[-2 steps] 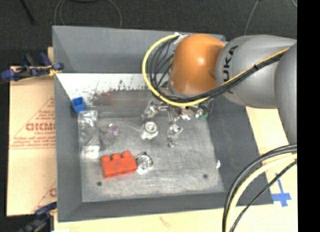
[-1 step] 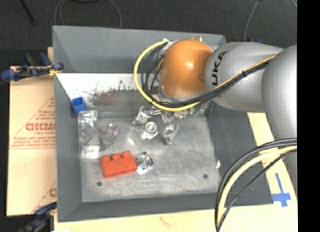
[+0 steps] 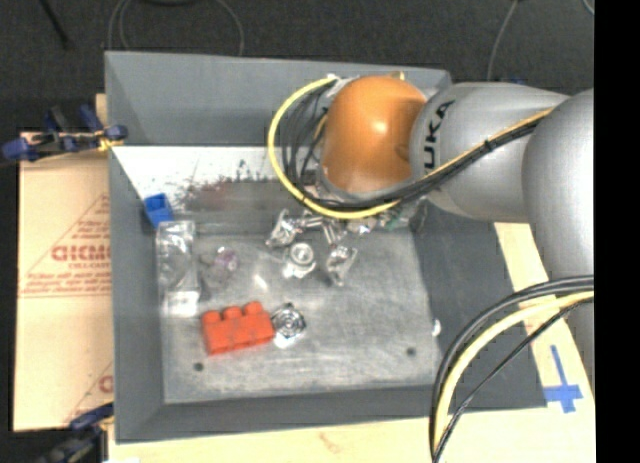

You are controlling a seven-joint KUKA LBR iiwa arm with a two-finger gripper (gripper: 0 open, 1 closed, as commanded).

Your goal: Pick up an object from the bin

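- Dark matting is seen around a grey metal bin, whose pale floor is scuffed and speckled.
- A red brick block, studded on top, lies flat on the bin floor and is taken as the landmark for all that follows.
- Just beside the red brick block's right end, a shiny silver piece is seen, touching it or nearly so.
- Above the red brick block's left end, a crumpled clear wrapper lies near the bin wall.
- Further up from the red brick block, beyond that wrapper, a small blue block sits at the foot of the wall.
- Straight above the red brick block, a little apart from it, a small translucent purple-tinted piece is seen.
- A silver arm is stretched in well above and to the right of the red brick block, its wrist capped by an orange dome and ringed by a yellow cable.
- Beneath that dome the gripper is pointed down at the bin floor, up and to the right of the red brick block and apart from it.
- A small glinting clear piece lies right at the gripper's tip.
- Whether the jaws are open, closed or gripping that piece cannot be told.
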